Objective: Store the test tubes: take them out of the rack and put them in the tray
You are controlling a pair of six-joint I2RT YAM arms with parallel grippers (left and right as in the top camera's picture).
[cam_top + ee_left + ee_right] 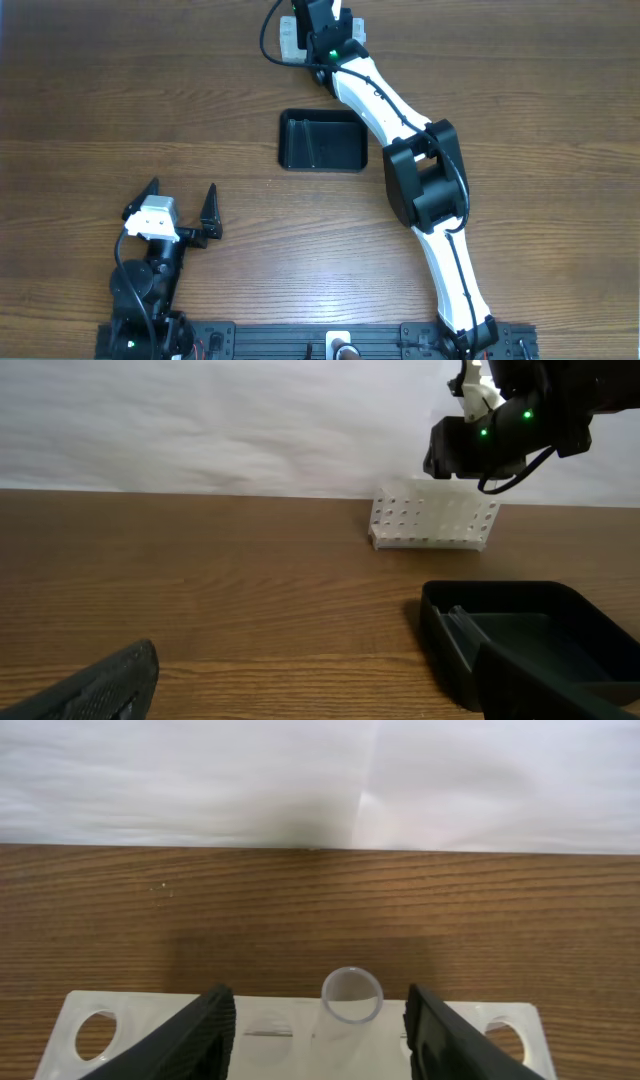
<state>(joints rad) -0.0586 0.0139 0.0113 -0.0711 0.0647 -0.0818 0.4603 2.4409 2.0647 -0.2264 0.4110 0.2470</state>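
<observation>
A white test tube rack (290, 38) stands at the far middle of the table, also seen in the left wrist view (432, 520). One clear test tube (351, 995) stands upright in the rack (150, 1020). My right gripper (318, 1005) hangs over the rack, open, one finger on either side of the tube and clear of it. From above, the right gripper (315, 12) covers part of the rack. The black tray (320, 140) lies in front of the rack. My left gripper (182, 187) is open and holds nothing at the near left.
The right arm (400, 110) runs diagonally past the tray's right side. A white wall (320, 780) rises just behind the rack. Bare wooden table (120, 90) stretches left of the tray. The tray (520, 630) sits ahead and to the right of the left gripper (320, 700).
</observation>
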